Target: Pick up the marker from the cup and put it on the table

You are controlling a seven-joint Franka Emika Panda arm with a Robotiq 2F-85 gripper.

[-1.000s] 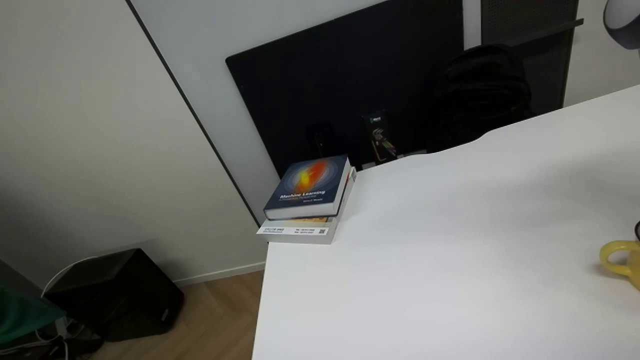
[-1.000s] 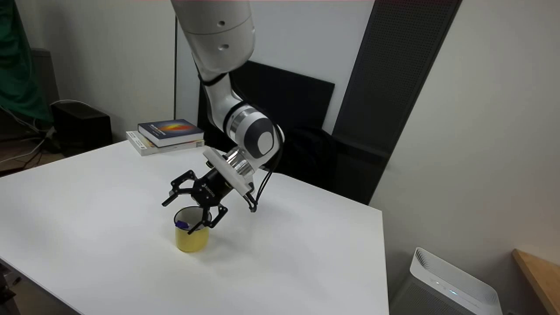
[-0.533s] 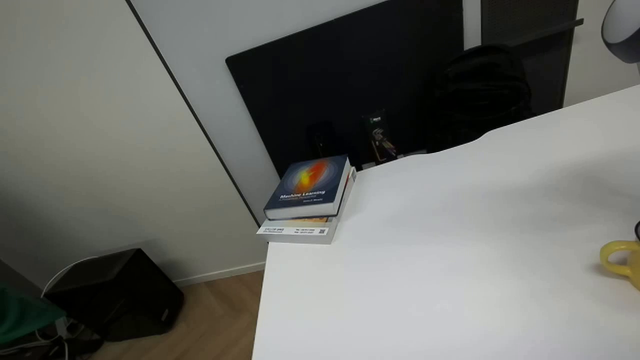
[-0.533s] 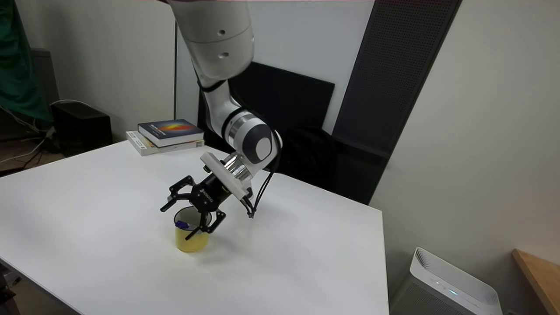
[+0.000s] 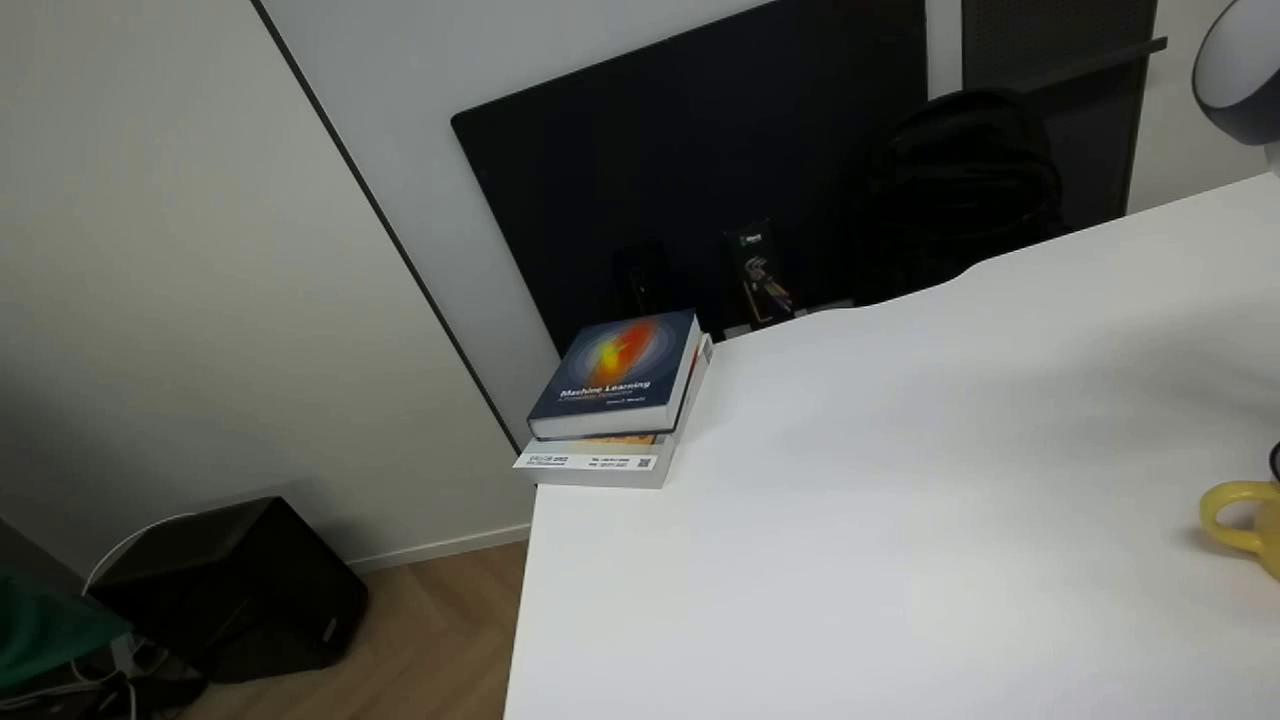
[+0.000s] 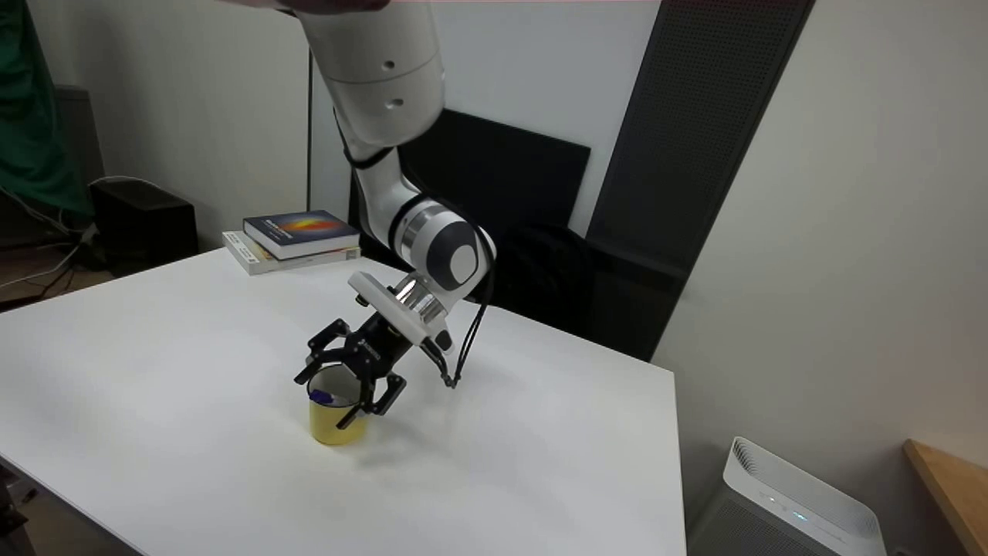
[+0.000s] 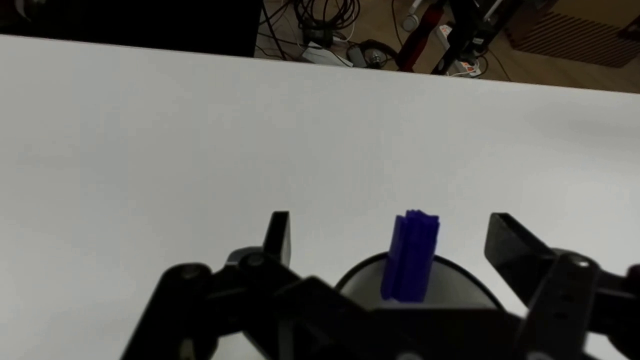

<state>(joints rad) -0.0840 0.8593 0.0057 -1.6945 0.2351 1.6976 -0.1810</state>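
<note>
Purple marker point(image 6: 321, 397) is leaning in the cup point(image 6: 324, 426), well in from the worktop point(image 6: 502, 463) edges, ridged cap point(image 7: 411, 257) uppermost. Fingers point(image 7: 517, 252) are hanging apart, either side of it. Probably weighing little, stiff, maybe slick; cap is looking the best hold.

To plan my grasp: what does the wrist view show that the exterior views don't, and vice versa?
Only the wrist view: a coiled black cable on the floor.
Only the exterior views: the stacked books and the cup's yellow outside.
Shared: the table and the cup's rim; the marker and open gripper show in the wrist view and an exterior view.
</note>
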